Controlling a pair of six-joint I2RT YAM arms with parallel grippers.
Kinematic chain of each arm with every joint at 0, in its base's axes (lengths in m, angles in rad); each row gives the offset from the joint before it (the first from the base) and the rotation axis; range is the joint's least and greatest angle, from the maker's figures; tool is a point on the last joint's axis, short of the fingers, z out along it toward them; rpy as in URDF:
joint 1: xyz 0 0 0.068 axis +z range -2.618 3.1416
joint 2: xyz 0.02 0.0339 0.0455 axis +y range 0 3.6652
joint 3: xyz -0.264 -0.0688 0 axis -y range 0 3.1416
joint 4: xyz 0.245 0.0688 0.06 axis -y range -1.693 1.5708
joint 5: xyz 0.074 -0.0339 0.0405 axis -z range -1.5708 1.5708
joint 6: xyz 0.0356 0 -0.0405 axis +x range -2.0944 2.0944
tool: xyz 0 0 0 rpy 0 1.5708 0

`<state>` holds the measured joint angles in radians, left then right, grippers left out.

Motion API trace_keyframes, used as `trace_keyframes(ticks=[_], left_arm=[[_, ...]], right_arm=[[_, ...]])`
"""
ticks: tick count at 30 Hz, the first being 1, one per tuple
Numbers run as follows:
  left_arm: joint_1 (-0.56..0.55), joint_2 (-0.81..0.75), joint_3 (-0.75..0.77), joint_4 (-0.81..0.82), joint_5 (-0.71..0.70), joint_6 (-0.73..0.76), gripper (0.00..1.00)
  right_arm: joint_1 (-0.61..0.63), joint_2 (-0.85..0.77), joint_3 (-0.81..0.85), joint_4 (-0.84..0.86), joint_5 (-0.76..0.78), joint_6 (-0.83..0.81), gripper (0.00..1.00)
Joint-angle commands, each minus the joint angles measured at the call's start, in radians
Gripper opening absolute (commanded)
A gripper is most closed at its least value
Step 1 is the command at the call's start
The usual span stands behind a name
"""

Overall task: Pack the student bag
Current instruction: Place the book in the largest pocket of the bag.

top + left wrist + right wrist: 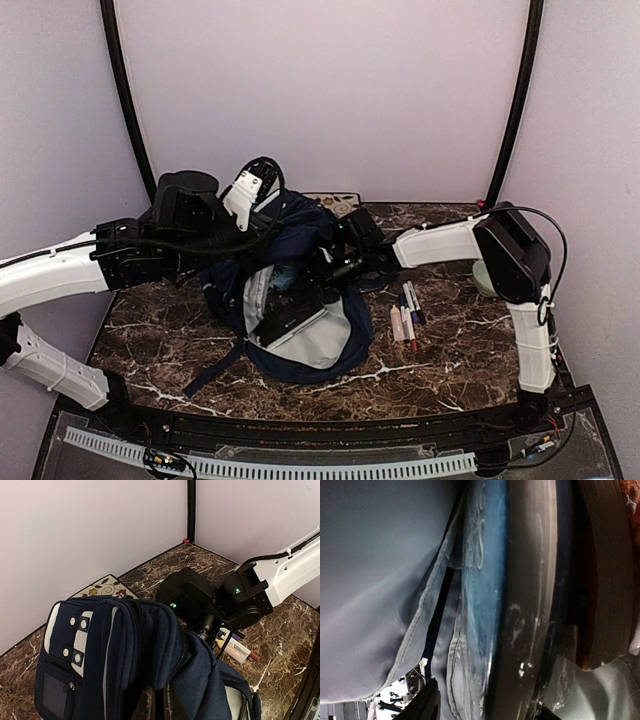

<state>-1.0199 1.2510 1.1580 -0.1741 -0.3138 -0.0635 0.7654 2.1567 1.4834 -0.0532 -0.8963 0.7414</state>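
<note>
The left gripper (154,706) is clamped on a fold of navy fabric at the top of the student bag (305,228), holding that end lifted off the table (450,350), with the bag's mouth gaping toward the right arm. Only the base of its fingers shows at the lower edge of the left wrist view, and from above the arm's own white bracket and black cable hide it. The right gripper (481,712) is pushed into that mouth, so the other two views show just its black body, the fingertips buried in the bag. Its own camera catches one dark finger (426,706) at the bottom edge; the other is dim in shadow, but the jaws are parted. Close ahead of it are the pale grey lining (380,580), a blue thing in crinkled clear wrap (481,580) and the page edges of a book (607,580), side by side and cut off by the frame. The bag sits mid-table between the arms, with a few pens (408,312) just to its right and a floral card (102,586) half hidden behind it.
</note>
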Motion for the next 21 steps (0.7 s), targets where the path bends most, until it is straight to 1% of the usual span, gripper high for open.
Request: trace_keyframes(ticks=[1,2,3,5,11,14,17,19,21], left_arm=[[-0.012,-0.108,-0.003,0.164,-0.004,-0.007,0.00],[-0.012,-0.112,-0.009,0.168,-0.007,-0.005,0.00],[-0.012,-0.116,-0.014,0.171,-0.008,-0.003,0.00],[-0.012,-0.123,-0.020,0.174,-0.012,-0.001,0.00],[-0.012,-0.132,-0.035,0.174,-0.018,-0.001,0.00],[-0.012,-0.138,-0.050,0.183,-0.011,-0.010,0.00],[-0.012,-0.147,-0.066,0.196,-0.014,-0.008,0.00],[-0.012,-0.156,-0.074,0.202,-0.013,-0.009,0.00],[-0.012,-0.165,-0.079,0.206,-0.013,-0.010,0.00]], right_arm=[[-0.005,-0.073,-0.033,0.021,0.031,-0.049,0.53],[-0.004,-0.090,-0.045,0.010,0.065,-0.110,0.64],[-0.004,-0.105,-0.057,0.002,0.081,-0.137,0.69],[0.002,-0.135,-0.080,-0.026,0.106,-0.177,0.72],[0.042,-0.262,-0.129,-0.157,0.264,-0.333,0.75],[0.066,-0.340,-0.190,-0.203,0.326,-0.422,0.75],[0.078,-0.412,-0.240,-0.233,0.358,-0.504,0.75],[0.085,-0.439,-0.256,-0.257,0.343,-0.560,0.75],[0.097,-0.455,-0.263,-0.302,0.339,-0.631,0.73]])
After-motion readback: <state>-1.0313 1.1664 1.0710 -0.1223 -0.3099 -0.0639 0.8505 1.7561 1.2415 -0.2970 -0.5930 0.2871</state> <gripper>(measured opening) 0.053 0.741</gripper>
